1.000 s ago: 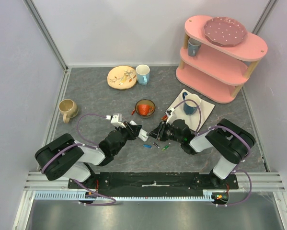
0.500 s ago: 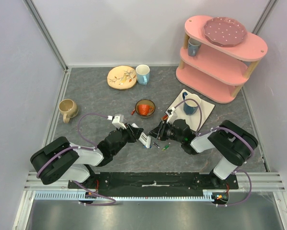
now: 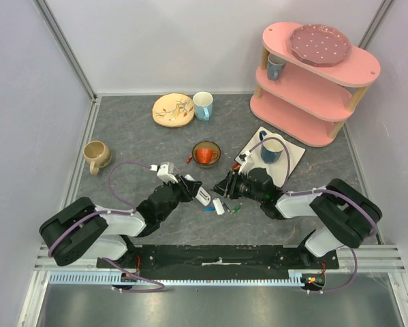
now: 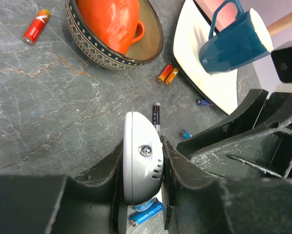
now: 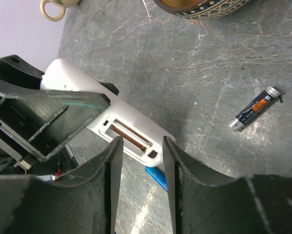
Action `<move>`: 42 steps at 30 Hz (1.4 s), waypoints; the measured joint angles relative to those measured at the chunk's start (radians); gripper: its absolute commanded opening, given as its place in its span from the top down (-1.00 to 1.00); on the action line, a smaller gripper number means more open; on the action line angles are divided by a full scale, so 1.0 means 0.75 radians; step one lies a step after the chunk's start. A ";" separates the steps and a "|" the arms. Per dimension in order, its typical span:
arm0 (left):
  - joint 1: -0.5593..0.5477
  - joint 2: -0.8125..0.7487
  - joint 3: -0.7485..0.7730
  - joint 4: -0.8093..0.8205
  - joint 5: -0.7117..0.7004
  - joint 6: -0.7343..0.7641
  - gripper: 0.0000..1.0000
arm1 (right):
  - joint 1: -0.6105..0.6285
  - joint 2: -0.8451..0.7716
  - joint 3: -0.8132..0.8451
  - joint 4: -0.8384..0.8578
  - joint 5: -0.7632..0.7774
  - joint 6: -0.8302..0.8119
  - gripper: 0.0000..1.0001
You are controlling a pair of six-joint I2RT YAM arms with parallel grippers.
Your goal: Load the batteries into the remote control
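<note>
My left claw (image 4: 143,146) is pressed together on the remote control (image 4: 142,168), pinching its narrow sides near one end. This grip holds the body off the desk (image 4: 63,112) and turns the open battery bay (image 5: 131,136) toward my other arm. My right claw (image 5: 141,142) stands spread just in front of that bay, pinching nothing. Its jaws flank the free end of the remote and, as far as the wrist view shows, do not touch it. The bay appears unloaded: a dark slot with no cell in it.

A blue battery (image 5: 157,178) lies directly beneath the remote. A dark battery (image 5: 255,114) lies a little apart on the desk, with a green battery (image 3: 236,210) near it. A small white cover piece (image 3: 218,206) rests on the desk between the claws, where it does not block the bay.

Further out, two orange batteries (image 4: 166,74) lie beside the white tray (image 4: 199,78), and a red battery (image 4: 36,27) lies to the left of the patterned bowl (image 4: 99,46).

Judgement: loading has not begun. The next step calls for picking up one battery with the free claw.
</note>
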 measured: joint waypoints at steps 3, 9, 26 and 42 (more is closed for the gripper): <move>0.000 -0.068 0.000 -0.051 -0.042 0.001 0.96 | 0.001 -0.110 0.026 -0.195 0.025 -0.099 -0.07; 0.000 -0.249 0.002 -0.186 -0.107 0.005 0.96 | 0.001 -0.285 0.168 -0.639 0.139 -0.369 -0.20; 0.113 -0.796 0.019 -0.643 0.329 -0.098 0.96 | 0.003 -0.734 0.104 -1.139 0.449 -0.576 -0.49; 0.467 -0.606 -0.050 -0.356 1.158 -0.333 0.96 | 0.016 -0.700 0.165 -1.291 0.671 -0.621 -0.55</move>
